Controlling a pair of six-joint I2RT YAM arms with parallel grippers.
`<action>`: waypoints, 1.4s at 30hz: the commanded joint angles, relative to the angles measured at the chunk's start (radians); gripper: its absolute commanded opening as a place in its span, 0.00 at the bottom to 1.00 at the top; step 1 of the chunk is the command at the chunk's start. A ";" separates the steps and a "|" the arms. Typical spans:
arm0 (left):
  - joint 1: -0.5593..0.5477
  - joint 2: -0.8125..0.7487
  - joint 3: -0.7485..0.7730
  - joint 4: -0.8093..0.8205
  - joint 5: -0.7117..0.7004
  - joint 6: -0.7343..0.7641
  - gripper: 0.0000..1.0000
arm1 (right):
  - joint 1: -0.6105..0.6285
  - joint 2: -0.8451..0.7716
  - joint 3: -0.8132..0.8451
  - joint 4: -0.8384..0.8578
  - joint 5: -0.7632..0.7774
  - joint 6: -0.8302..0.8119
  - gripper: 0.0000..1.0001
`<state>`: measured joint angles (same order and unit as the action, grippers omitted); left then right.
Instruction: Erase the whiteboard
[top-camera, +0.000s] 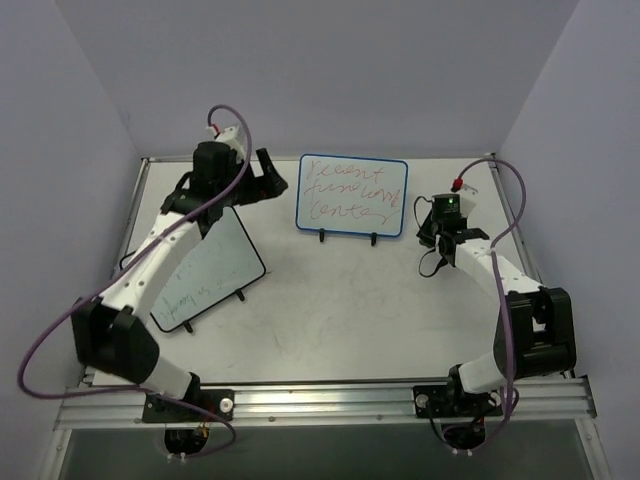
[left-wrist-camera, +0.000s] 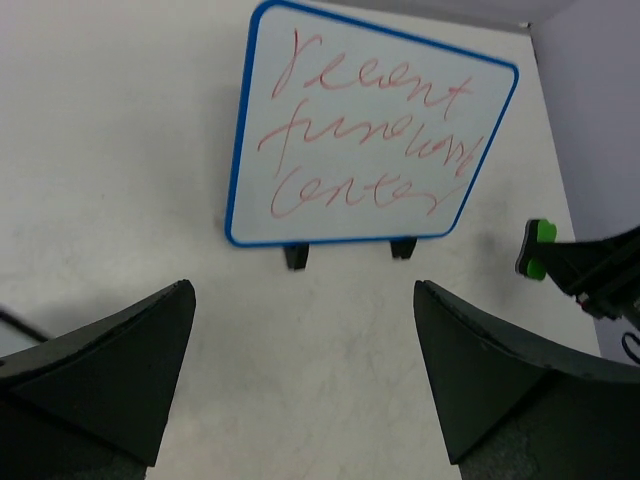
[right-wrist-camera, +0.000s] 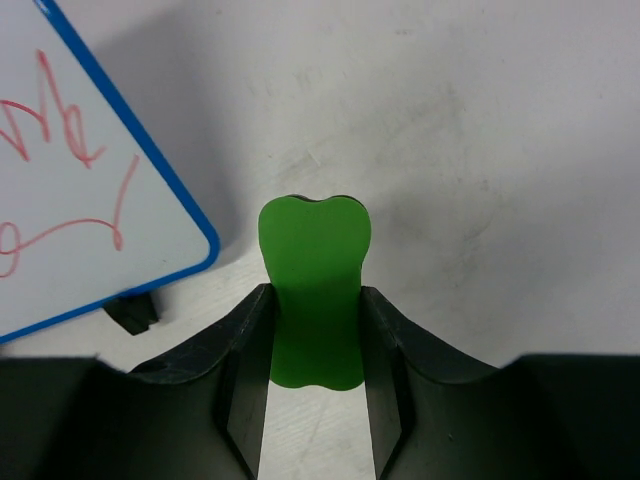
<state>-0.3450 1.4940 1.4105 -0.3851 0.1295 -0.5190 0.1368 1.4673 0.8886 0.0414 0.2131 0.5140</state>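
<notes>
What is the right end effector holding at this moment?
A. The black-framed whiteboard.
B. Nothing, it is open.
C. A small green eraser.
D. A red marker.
C: in the right wrist view the right end effector is shut on a small green eraser, beside the blue-framed whiteboard.

Lavender walls (top-camera: 320, 70) enclose a white table (top-camera: 330, 320) — scuffed, smudged.

The whiteboard (top-camera: 352, 197), covered in red writing, is being held upright on two black feet on the tabletop (top-camera: 330, 320). It is being flanked by the left end effector (top-camera: 272, 178) and the right end effector (top-camera: 436, 228). A black-framed whiteboard (top-camera: 210, 268) is being overhung by the left arm (top-camera: 165, 245).
</notes>
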 joint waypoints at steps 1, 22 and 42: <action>0.009 0.191 0.188 0.184 -0.021 -0.045 1.00 | 0.024 -0.044 0.076 -0.031 -0.014 -0.026 0.17; 0.121 0.888 0.699 0.571 0.395 -0.111 0.85 | 0.185 0.039 0.242 0.054 -0.003 -0.086 0.17; 0.075 0.920 0.617 0.684 0.421 -0.111 0.74 | 0.202 0.079 0.231 0.103 -0.006 -0.085 0.17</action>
<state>-0.2668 2.4218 2.0346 0.2237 0.5331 -0.6300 0.3302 1.5364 1.0981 0.1104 0.1951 0.4431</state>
